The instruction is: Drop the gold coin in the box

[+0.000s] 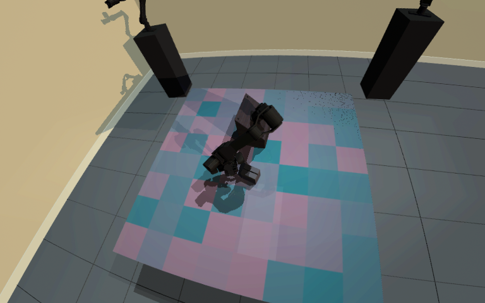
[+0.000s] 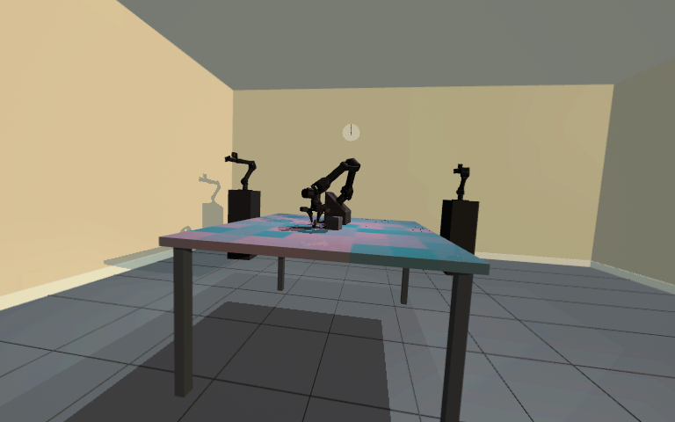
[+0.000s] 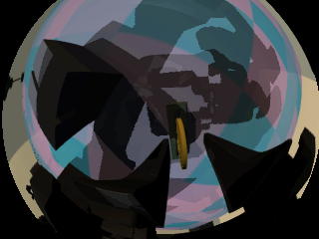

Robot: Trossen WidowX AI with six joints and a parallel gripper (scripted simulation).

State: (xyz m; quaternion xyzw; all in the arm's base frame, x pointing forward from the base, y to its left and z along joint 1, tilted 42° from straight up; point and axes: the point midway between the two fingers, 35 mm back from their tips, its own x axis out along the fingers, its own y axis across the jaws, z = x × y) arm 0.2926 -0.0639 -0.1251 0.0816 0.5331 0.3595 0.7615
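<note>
The gripper (image 3: 185,159) stands partly apart astride the gold coin (image 3: 179,138), not clamped; the coin seems thin, stiff and slippery, so grip its flat faces.

Tabletop (image 1: 293,221): checkered pattern of teal, pink and muted grey-lilac squares; a scatter of fine black specks marks its far right corner. Arm (image 1: 246,137) and end effector (image 3: 186,159): black throughout. Coin (image 3: 179,141): gold, seen edge-on in the wrist view, set in a dark-green holder (image 3: 173,147). Box (image 1: 249,173): dark grey. Pedestals (image 1: 162,59): black. Floor (image 1: 429,149): dark grey tiles with thin black joints. Walls (image 2: 99,139): tan, with a cream skirting. Wall clock (image 2: 351,132): pale off-white.
</note>
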